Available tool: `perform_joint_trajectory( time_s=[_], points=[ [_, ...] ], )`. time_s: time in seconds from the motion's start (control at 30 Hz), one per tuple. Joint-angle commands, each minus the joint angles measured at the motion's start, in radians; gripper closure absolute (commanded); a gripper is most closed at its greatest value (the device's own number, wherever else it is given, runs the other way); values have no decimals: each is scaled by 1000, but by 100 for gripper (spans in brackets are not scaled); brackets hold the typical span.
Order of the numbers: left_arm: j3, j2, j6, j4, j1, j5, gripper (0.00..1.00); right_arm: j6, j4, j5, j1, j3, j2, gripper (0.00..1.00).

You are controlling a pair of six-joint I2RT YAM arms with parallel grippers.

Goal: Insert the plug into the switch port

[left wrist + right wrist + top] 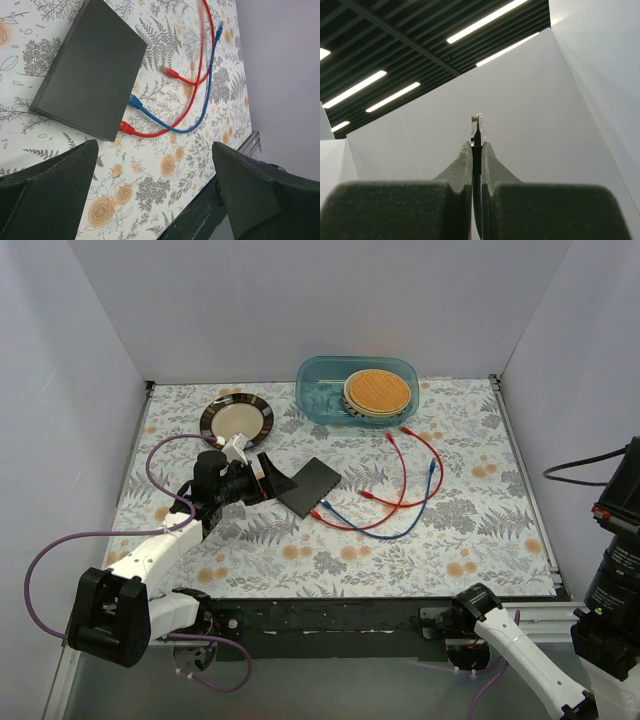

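Two plugs already sit at one edge of the flat dark switch, a blue plug and a red plug. The free switch port must be on this same edge, but I cannot see the sockets themselves. I judge that the clear plug on the black cable is the one to insert; the right gripper holds it. The left gripper hangs near the switch, its fingers wide apart and empty. The right gripper points at the ceiling with fingers pressed together; the small pale piece at its tips is the clear plug.

The red cable and blue cable run close to the switch, so a gripper may catch one and pull out a seated plug. Nothing holds the switch, so a push may slide it away.

The tub holds round woven mats; the plate holds nothing
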Motion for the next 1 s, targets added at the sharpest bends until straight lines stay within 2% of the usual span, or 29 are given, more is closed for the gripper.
perform_joint_trajectory(
  time_s=[0.0,0.13,0.27,0.43,0.6,0.8,0.97],
  points=[
    [29,-22,-7,21,-5,23,2,5,-7,17,0,63,22,99],
    [24,-37,-11,29,-3,31,2,-29,-73,29,0,77,55,99],
    [26,-49,-22,42,-3,51,2,-64,-234,12,0,91,130,99],
    [27,-42,-25,47,-5,72,2,-46,-423,-51,0,-11,250,99],
    [29,-42,-18,43,-3,78,2,11,-506,-138,0,-171,360,99],
    [30,-25,-19,58,-3,98,2,49,-518,-373,0,-363,494,99],
    [-5,-19,-79,151,-3,124,2,75,-452,-663,0,-450,637,99]
  ],
)
